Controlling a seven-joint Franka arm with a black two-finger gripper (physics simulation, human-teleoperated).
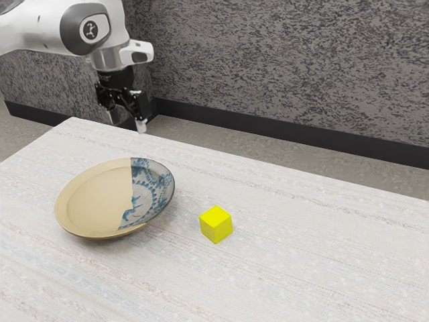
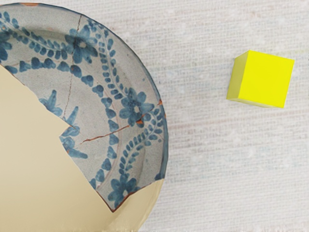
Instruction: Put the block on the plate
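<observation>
1. Our hand [image 1: 127,123] hangs empty, spread apart.
2. We see the block [image 1: 216,224] flat on the bench [image 1: 301,268], near the plate [image 1: 94,198]: evenly sided, an upright edge facing the exterior camera.

Room of unclear kind: mottled grey wall [image 1: 281,60], dark baseboard [image 1: 268,129], pale table [image 1: 301,268].

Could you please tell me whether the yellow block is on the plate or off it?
Off it: the block sits on the table, with bare tabletop visible between it and the plate.
</observation>
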